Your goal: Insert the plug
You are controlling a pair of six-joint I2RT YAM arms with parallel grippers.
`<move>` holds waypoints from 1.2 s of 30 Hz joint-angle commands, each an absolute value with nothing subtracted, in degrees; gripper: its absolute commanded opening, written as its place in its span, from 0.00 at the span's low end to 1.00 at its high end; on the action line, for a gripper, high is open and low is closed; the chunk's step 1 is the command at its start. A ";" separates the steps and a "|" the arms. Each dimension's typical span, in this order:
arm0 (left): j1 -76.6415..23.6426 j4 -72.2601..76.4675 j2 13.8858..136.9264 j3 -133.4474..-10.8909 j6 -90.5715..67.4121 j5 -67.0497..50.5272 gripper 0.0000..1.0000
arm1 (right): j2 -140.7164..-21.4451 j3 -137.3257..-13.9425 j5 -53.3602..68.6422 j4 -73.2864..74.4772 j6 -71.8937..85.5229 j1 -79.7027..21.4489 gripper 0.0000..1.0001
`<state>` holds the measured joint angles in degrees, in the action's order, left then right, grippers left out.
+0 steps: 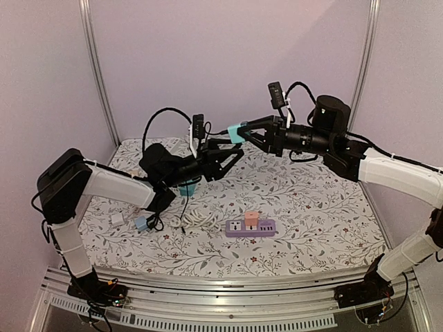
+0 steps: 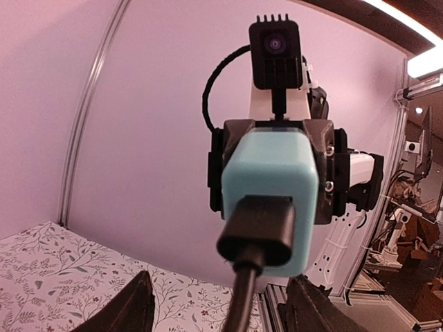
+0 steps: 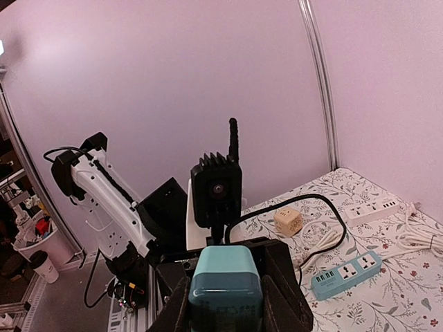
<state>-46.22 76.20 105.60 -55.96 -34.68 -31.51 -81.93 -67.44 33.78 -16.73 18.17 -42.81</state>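
My right gripper (image 1: pixel 243 132) is shut on a teal cube adapter (image 1: pixel 237 131) and holds it in the air above the table's far middle. In the left wrist view the adapter (image 2: pixel 271 166) faces the camera with a black plug (image 2: pixel 257 232) seated in its face, and the plug's cable (image 2: pixel 242 297) hangs down. My left gripper (image 1: pixel 232 153) is open just in front of and below the adapter. Its fingers (image 2: pixel 135 308) stand either side of the cable without touching the plug. In the right wrist view the adapter (image 3: pixel 225 277) sits between my right gripper's (image 3: pixel 225 301) fingers.
A purple power strip (image 1: pixel 250 227) with a pink adapter (image 1: pixel 251 217) lies at the table's near middle, with a coiled white cable (image 1: pixel 197 218) to its left. A teal power strip (image 3: pixel 346 273), a beige cube (image 3: pixel 288 221) and a white power strip (image 3: pixel 374 207) lie on the table's left side.
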 commanded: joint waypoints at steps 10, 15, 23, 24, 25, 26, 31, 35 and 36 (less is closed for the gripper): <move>-46.75 87.45 99.04 -54.42 -32.92 -30.19 0.68 | -80.74 -68.17 35.23 -18.99 19.26 -43.41 0.00; -46.76 87.45 99.84 -55.49 -33.68 -30.25 0.53 | -80.82 -68.10 35.33 -19.42 19.77 -43.75 0.00; -46.93 87.37 101.36 -58.16 -35.40 -32.97 0.44 | -81.42 -68.39 36.07 -19.59 20.04 -43.90 0.00; -46.93 87.42 101.83 -58.60 -35.97 -33.41 0.39 | -81.59 -68.57 36.49 -19.60 20.24 -43.90 0.00; -46.93 87.44 101.99 -58.88 -36.33 -33.73 0.34 | -81.88 -68.63 36.59 -19.60 20.29 -43.88 0.00; -46.93 87.41 102.11 -59.11 -36.52 -34.09 0.27 | -81.99 -68.71 36.64 -19.60 20.38 -43.93 0.00; -46.93 87.43 101.26 -58.32 -35.74 -34.63 0.00 | -81.92 -68.40 36.49 -19.50 20.22 -43.89 0.00; -46.93 87.25 99.93 -56.59 -34.55 -32.52 0.00 | -81.90 -68.25 36.00 -19.11 20.13 -43.87 0.10; -46.81 86.73 99.52 -56.00 -34.17 -31.57 0.00 | -81.82 -68.28 35.83 -18.64 19.84 -43.94 0.32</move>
